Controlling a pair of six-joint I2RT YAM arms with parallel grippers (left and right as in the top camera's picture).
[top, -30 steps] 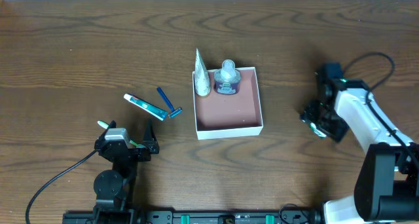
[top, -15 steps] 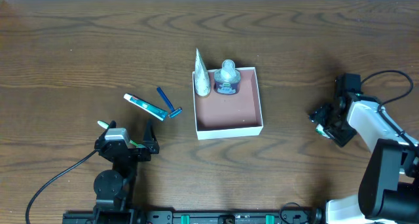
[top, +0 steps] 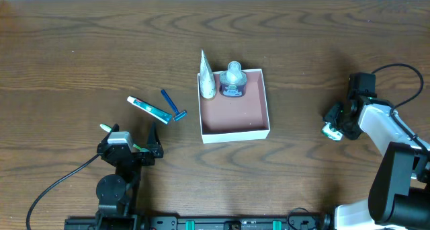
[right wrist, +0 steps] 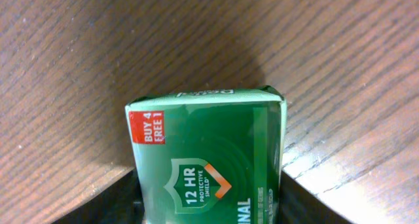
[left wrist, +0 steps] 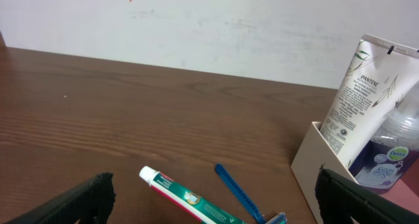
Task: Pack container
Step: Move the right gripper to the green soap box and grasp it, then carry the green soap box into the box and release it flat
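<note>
Two toiletries already stand in the container (top: 235, 112), which sits near the middle of the worktop (top: 80, 48); a white tube (top: 206, 75) leans upright in its far left corner, and a purple bottle (top: 233, 81) stands just beside it along the far wall; the rest of the reddish floor is bare, so I'd say the packing is partly done, with plenty of room left.

Left of the container, a toothpaste tube (top: 148, 109) and a blue razor (top: 173, 105) lie on the wood, close together and apart from the box wall; both are yet to go in. The left pincer (top: 151, 144) hovers near them on the near side; in its wrist view the fingers (left wrist: 85, 198) are spread wide with nothing between them, and the two loose items lie ahead of it.

Well off to the right, the right pincer (top: 332, 128) has hold of a green box (right wrist: 206, 165), closed about its sides as far as the wrist view shows; whether the box is lifted clear of the wood I cannot tell. That box looks the likeliest next thing to go in; nothing lies on the wood between it and the container; the upright tube and bottle along the far wall are what an arm would need to avoid knocking.
</note>
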